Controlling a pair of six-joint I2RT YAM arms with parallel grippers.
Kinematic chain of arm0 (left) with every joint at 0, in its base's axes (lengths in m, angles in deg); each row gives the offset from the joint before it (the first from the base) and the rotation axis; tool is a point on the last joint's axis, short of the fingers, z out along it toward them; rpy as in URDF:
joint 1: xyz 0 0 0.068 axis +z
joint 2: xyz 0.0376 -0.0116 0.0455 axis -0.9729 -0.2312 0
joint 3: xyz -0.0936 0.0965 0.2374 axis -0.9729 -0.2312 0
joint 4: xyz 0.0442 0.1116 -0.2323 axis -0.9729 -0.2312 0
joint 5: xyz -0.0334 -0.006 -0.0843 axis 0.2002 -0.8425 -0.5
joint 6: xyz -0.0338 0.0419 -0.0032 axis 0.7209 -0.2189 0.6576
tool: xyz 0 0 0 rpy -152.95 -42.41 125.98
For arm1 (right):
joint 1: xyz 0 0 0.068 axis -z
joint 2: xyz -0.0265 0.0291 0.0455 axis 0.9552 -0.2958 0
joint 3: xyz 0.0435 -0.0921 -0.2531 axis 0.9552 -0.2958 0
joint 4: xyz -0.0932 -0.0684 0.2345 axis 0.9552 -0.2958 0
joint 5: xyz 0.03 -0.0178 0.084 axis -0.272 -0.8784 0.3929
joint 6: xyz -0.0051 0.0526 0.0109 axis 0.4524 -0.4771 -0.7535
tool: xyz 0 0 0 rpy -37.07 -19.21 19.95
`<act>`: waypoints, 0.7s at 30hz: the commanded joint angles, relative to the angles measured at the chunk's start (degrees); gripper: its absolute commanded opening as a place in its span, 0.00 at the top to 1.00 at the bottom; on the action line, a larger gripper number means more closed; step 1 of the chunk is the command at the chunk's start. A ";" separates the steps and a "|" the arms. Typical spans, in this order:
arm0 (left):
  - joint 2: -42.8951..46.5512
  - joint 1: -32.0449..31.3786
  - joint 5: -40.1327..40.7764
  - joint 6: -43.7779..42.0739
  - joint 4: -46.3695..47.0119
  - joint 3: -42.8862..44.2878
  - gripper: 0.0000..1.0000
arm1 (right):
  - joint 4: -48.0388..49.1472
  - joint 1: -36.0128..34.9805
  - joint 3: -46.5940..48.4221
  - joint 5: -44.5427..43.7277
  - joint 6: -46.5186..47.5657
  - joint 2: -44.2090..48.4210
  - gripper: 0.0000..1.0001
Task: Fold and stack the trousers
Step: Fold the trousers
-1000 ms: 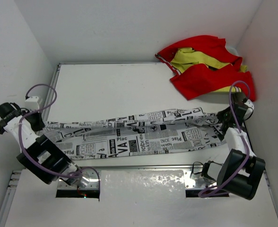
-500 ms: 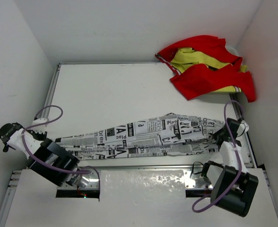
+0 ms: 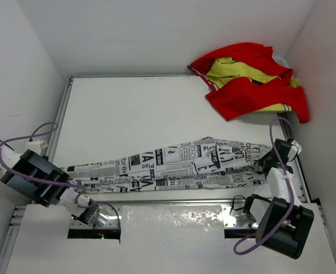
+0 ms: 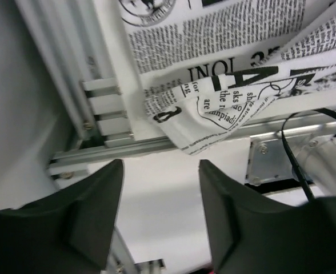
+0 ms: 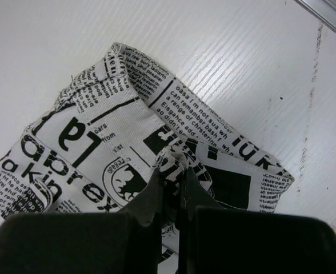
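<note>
**Right jaws pinch the trousers; left jaws stand apart and empty**

In the overhead view you have the trousers (image 3: 185,165) stretched flat along the near edge of the table (image 3: 134,108), narrow end at 8 o'clock, wide end at 3 o'clock. Your right gripper (image 5: 171,165) is clamped tight on a bunched fold at the wide end. Your left gripper (image 4: 161,171) has its fingers spread with nothing between them. The narrow end droops over the metal rail (image 4: 99,149) at 12 o'clock of those jaws, clear of them. A red and yellow garment (image 3: 248,85) lies at 1 o'clock.

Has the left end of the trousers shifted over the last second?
Yes. The left end of the trousers slid toward the near rail, away from the left edge of the table.
</note>
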State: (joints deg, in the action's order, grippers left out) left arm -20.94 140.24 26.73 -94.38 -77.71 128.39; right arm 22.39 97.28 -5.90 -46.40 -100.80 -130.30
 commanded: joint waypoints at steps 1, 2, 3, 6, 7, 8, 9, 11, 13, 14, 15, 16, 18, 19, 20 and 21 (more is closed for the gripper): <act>-3.95 2.21 -2.30 0.54 -3.54 0.36 0.45 | 1.13 -0.14 2.77 -1.07 1.92 -0.46 1.00; -6.39 2.30 -1.87 0.79 -0.40 0.19 0.44 | 1.22 -0.14 2.94 -0.89 2.00 -0.81 1.00; -8.07 2.30 -0.47 2.01 1.20 0.27 0.43 | 1.39 -0.14 3.12 -0.71 2.01 -1.60 1.00; -14.58 2.48 -4.31 2.73 -1.84 3.95 0.42 | 0.87 -0.14 4.70 -0.44 2.97 -2.48 1.00; -15.20 2.48 -5.63 2.20 -3.51 4.14 0.42 | 0.52 -0.14 4.88 -0.53 3.23 -2.57 1.00; -15.03 2.39 -7.56 1.59 -3.09 3.62 0.41 | 0.43 -0.14 5.05 -0.62 3.67 -2.58 1.00; -14.68 2.30 -7.84 1.84 -2.05 2.91 0.41 | 0.25 -0.14 5.23 -0.71 3.85 -2.40 1.00; -14.41 1.69 -7.75 2.98 2.70 0.28 0.40 | 0.25 -0.14 5.05 -1.06 4.11 -2.14 1.00; -15.20 1.16 -6.70 3.69 6.12 -1.39 0.40 | 0.51 -0.14 4.88 -1.06 4.55 -2.31 1.00; -16.60 0.99 -6.26 4.48 6.83 -1.66 0.40 | 0.43 -0.14 4.88 -0.97 4.73 -2.40 1.00; -17.39 0.99 -6.17 4.66 7.19 -1.66 0.40 | 0.34 -0.14 4.96 -1.06 4.82 -2.40 1.00; -18.18 1.07 -5.91 4.83 7.28 -1.49 0.40 | 0.34 -0.14 4.96 -0.97 4.91 -2.49 1.00; -19.60 0.98 -4.16 5.27 7.46 -2.18 0.40 | 0.16 -0.14 5.31 -1.06 4.99 -2.40 1.00; -19.95 1.07 -2.93 5.19 7.46 -2.54 0.40 | -0.01 -0.14 5.49 -1.06 5.17 -2.31 1.00; -19.95 1.07 -2.40 5.01 7.46 -2.98 0.40 | -0.01 -0.14 5.67 -1.15 5.17 -2.31 1.00; -19.78 1.07 -1.87 4.58 7.20 -3.94 0.40 | -0.10 -0.14 5.76 -1.32 5.26 -2.31 1.00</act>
State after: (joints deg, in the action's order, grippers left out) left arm -40.70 141.56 23.60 -89.50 -70.87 126.12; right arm 21.34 97.28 -2.97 -45.90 -96.87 -132.90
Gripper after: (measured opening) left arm 0.599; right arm 0.023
